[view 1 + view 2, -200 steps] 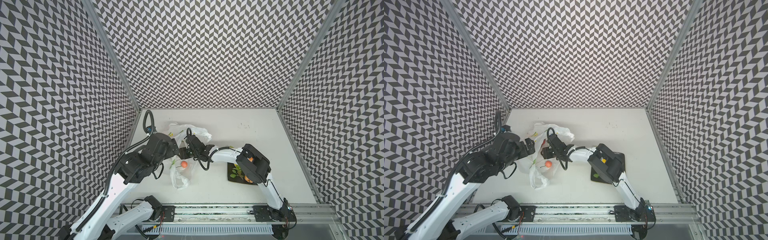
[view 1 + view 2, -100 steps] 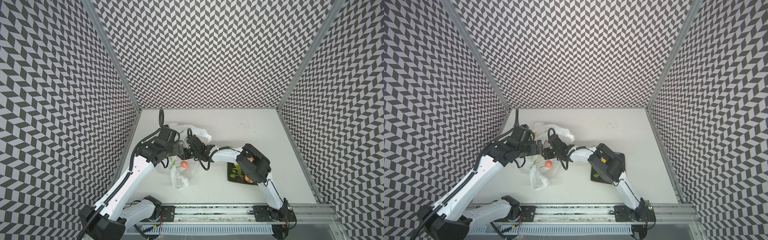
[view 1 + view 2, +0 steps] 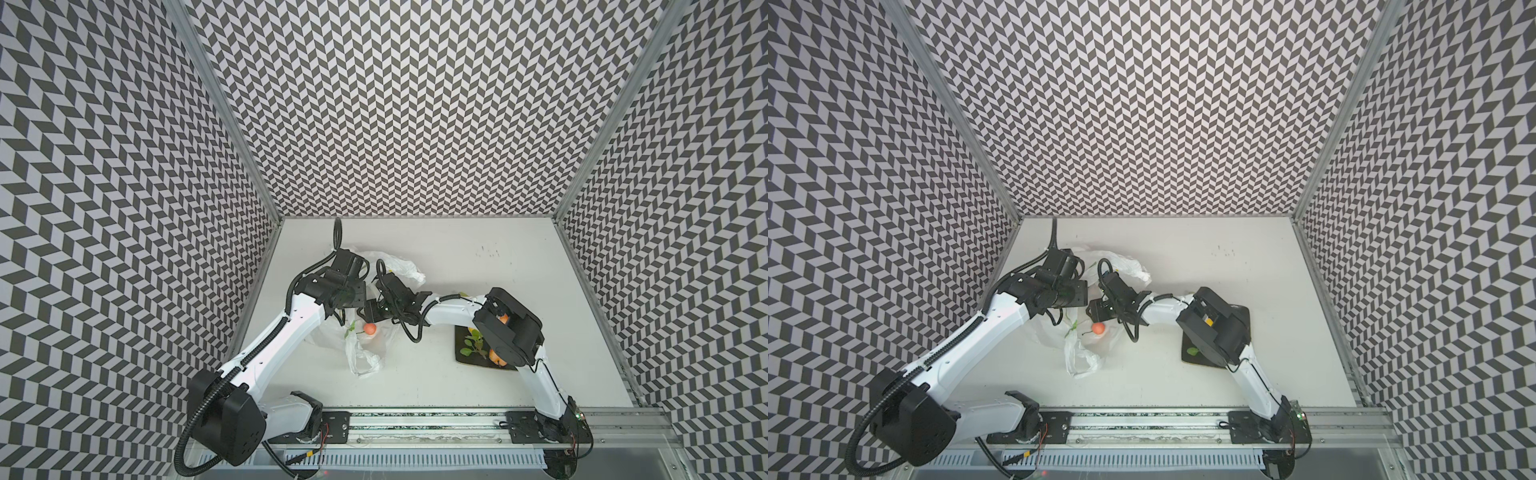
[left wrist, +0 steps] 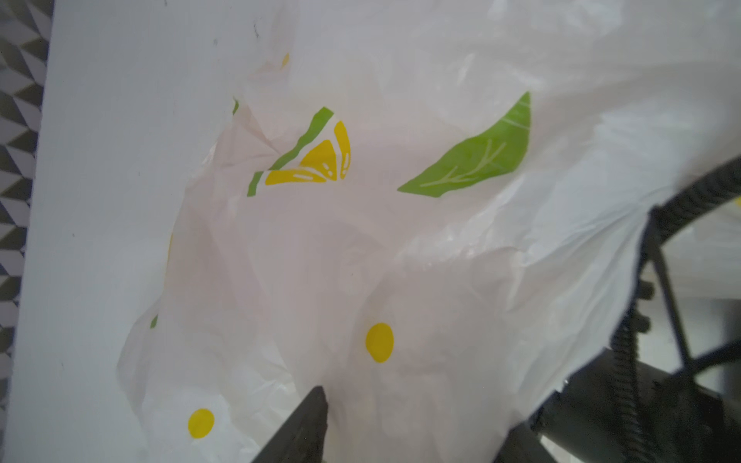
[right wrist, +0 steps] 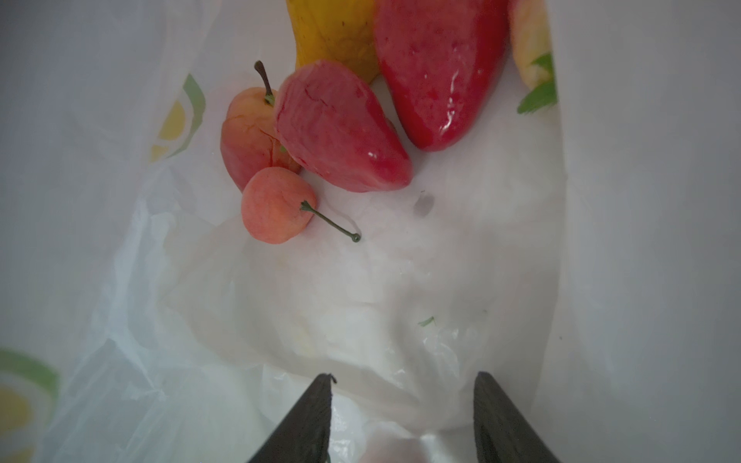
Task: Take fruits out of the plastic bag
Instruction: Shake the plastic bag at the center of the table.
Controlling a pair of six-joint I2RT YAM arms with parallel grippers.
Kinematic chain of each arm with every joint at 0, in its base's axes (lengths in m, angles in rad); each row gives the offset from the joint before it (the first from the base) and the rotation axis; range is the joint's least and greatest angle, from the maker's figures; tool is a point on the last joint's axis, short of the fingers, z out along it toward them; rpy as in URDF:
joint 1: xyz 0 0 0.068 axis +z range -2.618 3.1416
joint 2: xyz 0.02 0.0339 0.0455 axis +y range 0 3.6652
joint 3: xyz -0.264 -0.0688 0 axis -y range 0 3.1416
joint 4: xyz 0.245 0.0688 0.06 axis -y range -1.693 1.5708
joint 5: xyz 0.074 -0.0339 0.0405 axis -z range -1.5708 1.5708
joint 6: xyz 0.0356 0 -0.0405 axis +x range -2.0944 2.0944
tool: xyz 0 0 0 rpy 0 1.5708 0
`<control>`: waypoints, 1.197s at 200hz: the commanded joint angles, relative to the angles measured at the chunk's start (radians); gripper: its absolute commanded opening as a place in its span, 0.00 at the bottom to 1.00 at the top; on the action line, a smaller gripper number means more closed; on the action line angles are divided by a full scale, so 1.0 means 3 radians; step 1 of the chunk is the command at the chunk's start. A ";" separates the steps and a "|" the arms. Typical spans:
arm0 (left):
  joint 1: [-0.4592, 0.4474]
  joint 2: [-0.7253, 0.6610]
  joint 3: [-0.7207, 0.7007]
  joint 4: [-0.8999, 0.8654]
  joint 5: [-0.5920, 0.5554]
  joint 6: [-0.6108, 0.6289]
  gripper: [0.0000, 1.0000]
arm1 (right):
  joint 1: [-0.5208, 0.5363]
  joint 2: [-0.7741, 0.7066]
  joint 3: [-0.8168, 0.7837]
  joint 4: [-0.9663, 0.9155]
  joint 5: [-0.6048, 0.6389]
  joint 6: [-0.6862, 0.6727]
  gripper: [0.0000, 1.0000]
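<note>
Reaching: your right tool (image 5: 405, 387) is inside the plastic bag (image 5: 120, 320) and looks along its white floor toward the fruits (image 5: 248, 136).
Right tool state: the jaws stand apart, about middle wide. No fruit is between them, only crumpled film lies under the tips.
Left tool state: your left tool (image 3: 351, 296) is against the outside of the bag. In the left wrist view both fingertips show (image 4: 314, 401), still apart with film between them, so it does not pinch anything yet.
Nearest fruit: take 12 o'clock as straight ahead of the right tool. The small peach-coloured fruit (image 5: 276, 206) then lies at about 11 o'clock, apart from the tips, and its thin stem points toward 4 o'clock.
Behind it: the near red piece (image 5: 341, 128) is just beside it. Its long axis runs from about 10 to 4 o'clock, so it is slanted to the closing line. A second red piece (image 5: 437, 72) and a yellow fruit (image 5: 337, 32) lie deeper.
Nearer arm: the right, clearly.
Coming move, as I judge: go forward and slightly to 11 o'clock, then close across the round body, not on the stem.
On the plate: in a top view the dark plate (image 3: 463, 361), at 3 o'clock from the bag, carries some fruits and is half hidden by the right arm.
Risk: the film can come into the jaws together with the fruit.
</note>
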 commanded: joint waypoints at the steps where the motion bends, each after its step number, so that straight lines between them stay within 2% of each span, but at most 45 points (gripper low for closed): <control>1: 0.0024 -0.0030 -0.0133 0.0123 -0.0067 -0.0153 0.40 | 0.0004 -0.0232 -0.0046 -0.0067 0.0111 -0.0275 0.56; 29: -0.0017 -0.0215 -0.0319 0.0283 -0.0018 -0.0261 0.15 | 0.0004 -0.0353 -0.0242 -0.0143 0.0125 -0.0508 0.57; 49: -0.0133 -0.0429 -0.0470 0.0524 0.0008 -0.0232 0.07 | 0.0010 -0.0497 -0.0505 -0.0080 0.0118 -0.0665 0.57; 91: -0.0333 -0.0756 -0.0686 0.1368 0.0412 0.0202 0.03 | 0.0015 -0.0765 -0.0945 0.0121 0.0078 -0.0789 0.57; 121: -0.0446 -0.0530 -0.0202 0.1552 0.0631 0.0684 0.02 | 0.0010 -0.0852 -0.1031 0.0180 0.0042 -0.0619 0.57; 153: -0.0933 -0.0545 0.0100 0.1627 0.0477 0.1157 0.02 | 0.0009 -0.1181 -0.1348 0.0272 0.0233 -0.0426 0.58; 176: -0.0958 -0.0840 -0.0230 0.1861 0.0540 0.1162 0.01 | 0.0007 -0.1325 -0.1552 0.0329 0.0327 -0.0334 0.58; 190: -0.0947 -0.1020 -0.0517 0.1926 0.0339 0.1042 0.01 | 0.0010 -0.1290 -0.1587 0.0341 0.0320 -0.0288 0.58; 239: -0.0888 -0.1223 -0.0851 0.1223 -0.0056 0.0606 0.00 | 0.0017 -0.1244 -0.1559 0.0267 0.0253 -0.0251 0.59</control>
